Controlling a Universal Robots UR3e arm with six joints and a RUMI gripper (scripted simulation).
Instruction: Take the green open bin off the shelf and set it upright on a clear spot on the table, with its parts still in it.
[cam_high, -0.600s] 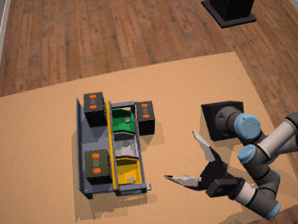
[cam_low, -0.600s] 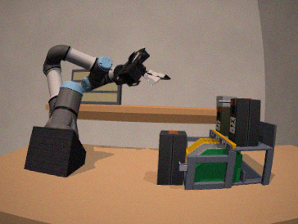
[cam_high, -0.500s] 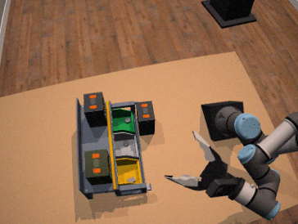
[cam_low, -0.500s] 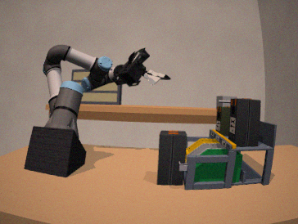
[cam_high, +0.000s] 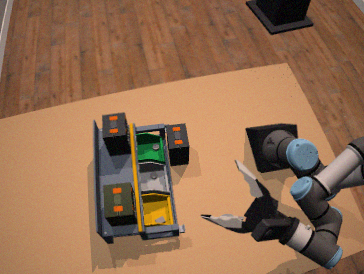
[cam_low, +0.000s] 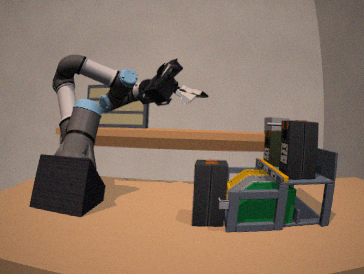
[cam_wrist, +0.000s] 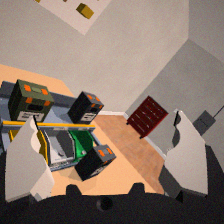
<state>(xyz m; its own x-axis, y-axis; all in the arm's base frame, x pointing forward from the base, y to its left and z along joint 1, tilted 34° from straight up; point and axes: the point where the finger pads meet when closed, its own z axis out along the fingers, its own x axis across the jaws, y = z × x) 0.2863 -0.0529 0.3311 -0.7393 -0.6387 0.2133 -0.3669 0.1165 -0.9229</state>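
The green open bin (cam_high: 146, 151) (cam_low: 257, 209) (cam_wrist: 81, 142) sits in the lower front row of the grey-blue shelf (cam_high: 114, 169) (cam_low: 327, 202), at the end beside the grey bin. A small round grey part (cam_high: 156, 147) shows inside it in the top view; other contents cannot be made out. A black box (cam_high: 178, 146) (cam_low: 210, 195) (cam_wrist: 95, 163) stands upright on the table (cam_high: 225, 107) (cam_low: 150, 235), just in front of the green bin. My gripper (cam_high: 220, 189) (cam_low: 204, 94) (cam_wrist: 105, 114) is wide open and empty, high above the table and away from the shelf's front.
A grey bin (cam_high: 151, 181) (cam_wrist: 60, 145) and a yellow bin (cam_high: 156, 207) share the green bin's row. A yellow rail (cam_high: 134, 172) runs behind the row. On the upper deck stand a black case (cam_high: 115, 135) (cam_wrist: 86, 107) and an olive case (cam_high: 119, 202) (cam_wrist: 31, 100).
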